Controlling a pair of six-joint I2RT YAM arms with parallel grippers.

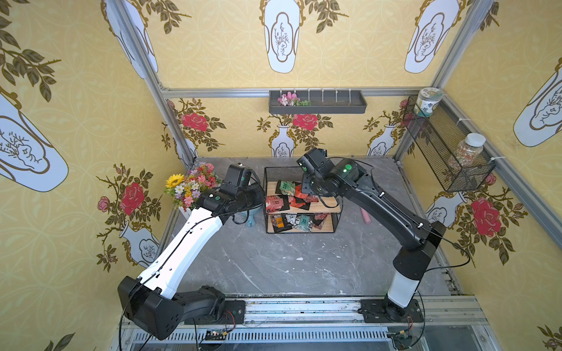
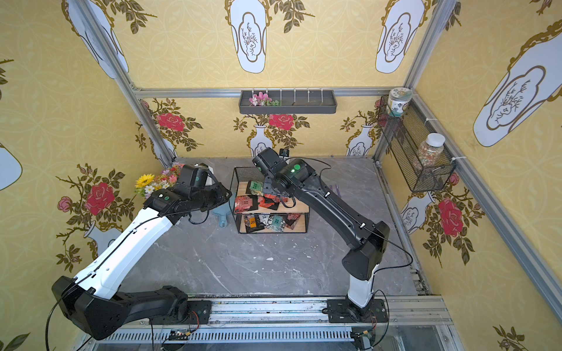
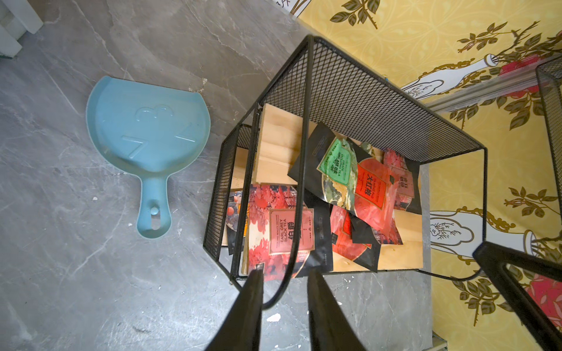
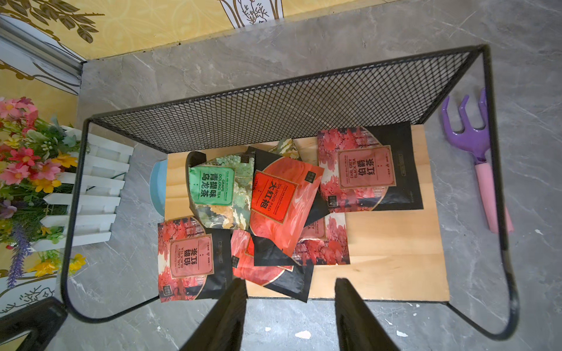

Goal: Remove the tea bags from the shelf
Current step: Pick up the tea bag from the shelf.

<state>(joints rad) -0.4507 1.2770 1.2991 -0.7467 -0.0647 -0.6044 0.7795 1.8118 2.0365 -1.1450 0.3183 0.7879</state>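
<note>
**A:** Starting close in: the right claw (image 4: 291, 281) hangs over the front edge of the shelf's (image 4: 273, 115) upper board (image 4: 389, 258), fingers about half open, nothing in them.

**B:** And the tea bags (image 4: 365, 170)?

**A:** Straight ahead of those fingertips. Nearest is a red sachet (image 4: 261, 273), lying flat, its black corner poking past the board edge between the 2 fingers. An Earl Grey sachet (image 4: 191, 258) lies just beside it. Beyond, the Grape Oolong sachet (image 4: 213, 185) and Da Hong Pao sachet (image 4: 279, 194) overlap toward the mesh back.

**B:** What about the left claw (image 3: 285, 270)?

**A:** It's outside the shelf's end, fingers narrowly parted and holding nothing. The wire side rail (image 3: 304, 136) lines up between them, but I cannot tell if they touch.

**B:** So right is nearer?

**A:** I'd say so; a short dip reaches that corner. More sachets (image 1: 299, 221) wait on the lower board (image 1: 330, 225), so none is off yet.
</note>
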